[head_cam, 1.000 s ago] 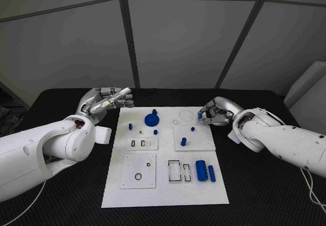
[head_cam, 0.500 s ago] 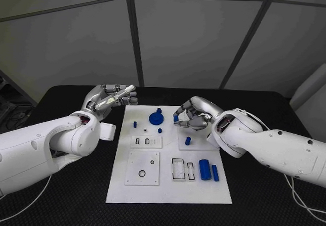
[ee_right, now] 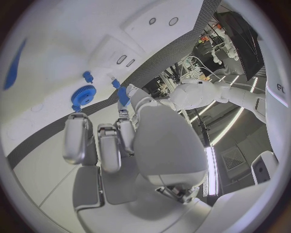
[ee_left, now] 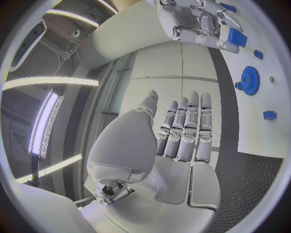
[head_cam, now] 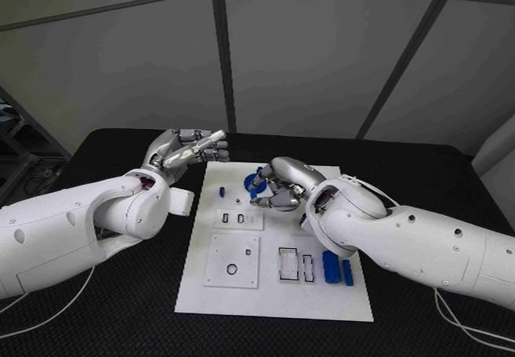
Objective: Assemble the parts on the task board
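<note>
Table (head_cam: 123, 154) of black cloth carries the white task board (head_cam: 276, 293), which lies lengthwise in the middle. Over the board's far end the right robot hand (head_cam: 277, 187) hangs with its fingers curled, pinching a small blue peg (ee_right: 123, 95) at the fingertips; the peg shows in the right wrist view. Beside the board's far left corner the left robot hand (head_cam: 189, 151) is raised off the table, fingers straight and side by side, holding nothing. Just under the right robot hand a blue gear (head_cam: 253, 181) sits on the board. Near the board's right edge a thick blue cylinder (head_cam: 331, 267) lies beside a thinner blue pin (head_cam: 347, 272). A small blue stud (head_cam: 222, 191) stands near the left edge.
</note>
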Controlling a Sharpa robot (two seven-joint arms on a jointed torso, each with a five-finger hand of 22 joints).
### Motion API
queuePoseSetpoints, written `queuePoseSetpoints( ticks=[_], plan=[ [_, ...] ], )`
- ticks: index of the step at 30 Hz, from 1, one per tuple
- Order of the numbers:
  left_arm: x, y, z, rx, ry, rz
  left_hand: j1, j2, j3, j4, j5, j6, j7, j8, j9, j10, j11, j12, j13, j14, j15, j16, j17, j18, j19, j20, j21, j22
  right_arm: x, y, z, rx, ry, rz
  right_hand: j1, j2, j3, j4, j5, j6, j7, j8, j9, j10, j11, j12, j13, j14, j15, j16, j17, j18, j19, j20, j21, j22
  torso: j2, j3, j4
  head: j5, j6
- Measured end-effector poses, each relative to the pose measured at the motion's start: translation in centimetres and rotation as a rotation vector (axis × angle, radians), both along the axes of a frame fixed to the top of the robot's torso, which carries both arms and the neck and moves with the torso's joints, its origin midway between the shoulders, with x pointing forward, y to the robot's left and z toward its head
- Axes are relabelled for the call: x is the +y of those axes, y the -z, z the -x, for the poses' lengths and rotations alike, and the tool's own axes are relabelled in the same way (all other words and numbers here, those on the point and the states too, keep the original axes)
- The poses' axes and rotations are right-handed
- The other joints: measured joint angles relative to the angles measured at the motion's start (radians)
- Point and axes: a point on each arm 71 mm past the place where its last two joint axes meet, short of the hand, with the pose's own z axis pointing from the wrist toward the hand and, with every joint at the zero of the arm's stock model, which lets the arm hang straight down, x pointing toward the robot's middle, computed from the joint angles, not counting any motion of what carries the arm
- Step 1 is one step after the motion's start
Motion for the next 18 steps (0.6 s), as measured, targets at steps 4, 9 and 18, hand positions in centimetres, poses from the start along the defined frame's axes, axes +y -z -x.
queuePoseSetpoints(
  ticks=[4, 9, 18],
  plan=[
    [-0.2, 0.0, 0.0, 0.001, 0.003, 0.001, 0.0, 0.0, 0.0, 0.0, 0.0, 0.0, 0.0, 0.0, 0.0, 0.0, 0.0, 0.0, 0.0, 0.0, 0.0, 0.0, 0.0, 0.0, 0.0, 0.0, 0.0, 0.0, 0.9, 0.8, 0.3, 0.014, -0.008, 0.031, 0.0, 0.0, 0.0, 0.0, 0.001, -0.001, -0.001, 0.0, 0.0, 0.0, 0.0, 0.0, 0.0, 0.0, 0.0, 0.0, 0.0, 0.0, 0.0, 0.0, 0.0, 0.0, 0.0, 0.0009, -0.0013, 0.001, -0.004],
    [-0.3, 0.0, 0.0, 0.003, 0.006, 0.002, 0.0, 0.0, 0.0, 0.0, 0.0, 0.0, 0.0, 0.0, 0.0, 0.0, 0.0, 0.0, 0.0, 0.0, 0.0, 0.0, 0.001, 0.0, 0.0, 0.0, 0.0, 0.001, 1.8, 1.5, 0.5, 0.027, -0.016, 0.059, 0.0, 0.0, 0.0, 0.0, 0.002, 0.0, 0.0, 0.0, 0.0, 0.0, 0.0, 0.0, 0.0, 0.0, 0.0, 0.0, 0.0, 0.0, 0.0, 0.0, 0.0, 0.0, 0.0, 0.0012, -0.0014, 0.001, -0.008],
    [-0.4, 0.1, -0.1, 0.005, 0.008, 0.002, 0.0, 0.0, 0.0, 0.0, 0.0, 0.0, 0.0, 0.0, 0.0, 0.0, 0.0, 0.0, 0.0, 0.0, 0.0, 0.0, 0.001, 0.0, 0.0, 0.0, 0.0, 0.001, 2.3, 2.3, 0.5, 0.038, -0.011, 0.09, 0.0, 0.0, 0.0, 0.0, 0.002, 0.001, 0.001, 0.0, 0.0, 0.0, 0.0, 0.0, 0.0, 0.0, 0.0, 0.0, 0.0, 0.0, 0.0, 0.0, 0.0, 0.0, 0.0, 0.0011, -0.0013, 0.001, -0.014]
  ],
)
